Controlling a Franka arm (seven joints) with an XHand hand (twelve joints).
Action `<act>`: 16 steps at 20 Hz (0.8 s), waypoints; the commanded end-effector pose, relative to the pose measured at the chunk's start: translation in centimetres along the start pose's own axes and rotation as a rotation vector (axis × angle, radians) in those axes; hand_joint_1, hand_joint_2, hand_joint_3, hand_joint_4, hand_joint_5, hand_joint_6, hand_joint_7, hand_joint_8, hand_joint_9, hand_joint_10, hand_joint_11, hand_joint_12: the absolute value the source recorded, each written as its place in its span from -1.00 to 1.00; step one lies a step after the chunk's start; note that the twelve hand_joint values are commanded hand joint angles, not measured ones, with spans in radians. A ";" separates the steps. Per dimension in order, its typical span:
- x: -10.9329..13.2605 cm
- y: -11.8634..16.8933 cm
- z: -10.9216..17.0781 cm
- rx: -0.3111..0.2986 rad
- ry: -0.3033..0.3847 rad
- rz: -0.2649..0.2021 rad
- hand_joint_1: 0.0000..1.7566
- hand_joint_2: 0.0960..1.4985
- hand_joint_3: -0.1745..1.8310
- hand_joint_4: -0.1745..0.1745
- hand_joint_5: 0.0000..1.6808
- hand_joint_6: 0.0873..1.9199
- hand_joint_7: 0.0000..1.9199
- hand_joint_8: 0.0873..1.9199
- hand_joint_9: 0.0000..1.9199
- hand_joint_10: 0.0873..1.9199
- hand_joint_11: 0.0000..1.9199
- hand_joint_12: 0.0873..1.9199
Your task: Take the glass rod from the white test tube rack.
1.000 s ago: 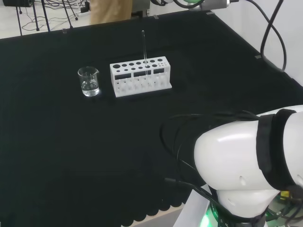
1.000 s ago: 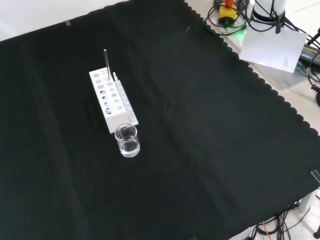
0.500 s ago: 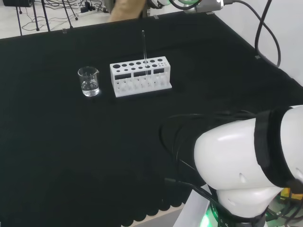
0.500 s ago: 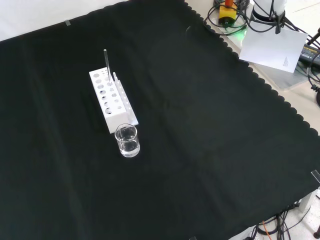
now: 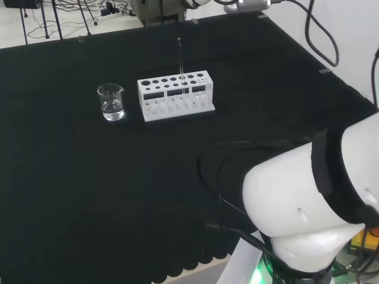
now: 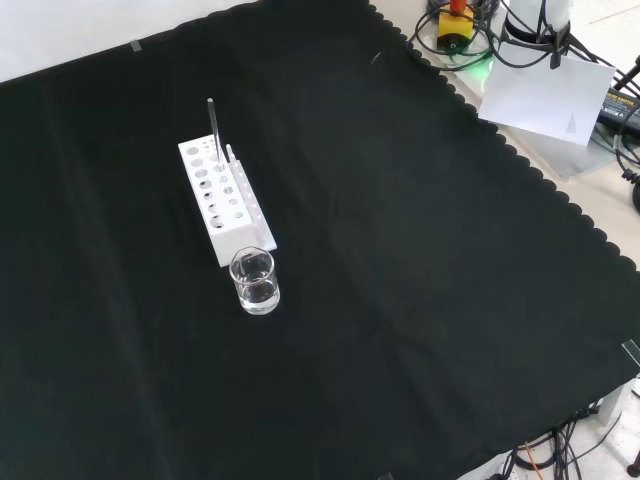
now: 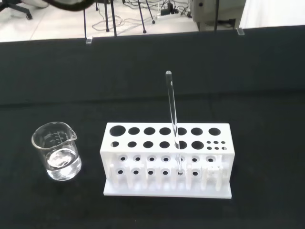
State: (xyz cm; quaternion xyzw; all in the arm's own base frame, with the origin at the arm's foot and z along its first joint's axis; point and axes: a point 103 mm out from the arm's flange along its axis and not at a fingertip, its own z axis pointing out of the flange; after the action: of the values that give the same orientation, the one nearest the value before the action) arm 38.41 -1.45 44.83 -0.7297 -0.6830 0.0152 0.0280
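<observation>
Left of centre in the front view, a rod (image 6: 213,130) stands upright in the rack (image 6: 224,205). Just below sits a beaker (image 6: 254,282). I cannot tell the hand's state.

Your bench is covered by a black cloth (image 6: 420,260) with a scalloped edge along the arm's side. Directly on it you have two pieces: a white test tube rack (image 6: 222,203) and, just beside one short end of it, a small clear glass beaker (image 6: 254,281) with a little clear liquid in the bottom. In the head view the beaker stands to the left of the rack, apart from it; in the front view it stands nearer you.
</observation>
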 end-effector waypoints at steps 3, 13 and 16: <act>-1.4 8.1 2.2 0.019 -0.015 0.015 -0.25 -0.04 -0.36 -0.70 -1.00 -1.00 -1.00 -0.37 -0.95 -0.16 -1.00 0.35; -3.2 14.5 4.7 0.041 -0.001 -0.037 -0.26 -0.04 -0.36 -0.78 -0.94 -1.00 -1.00 -0.31 -0.90 -0.15 -1.00 0.39; -3.6 16.2 5.3 0.047 -0.001 -0.058 -0.26 -0.04 -0.36 -0.78 -0.94 -1.00 -1.00 -0.31 -0.90 -0.15 -1.00 0.39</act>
State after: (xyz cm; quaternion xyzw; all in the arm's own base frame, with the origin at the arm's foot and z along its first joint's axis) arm 50.51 -4.44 39.46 -0.7220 -0.6894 0.0370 0.0463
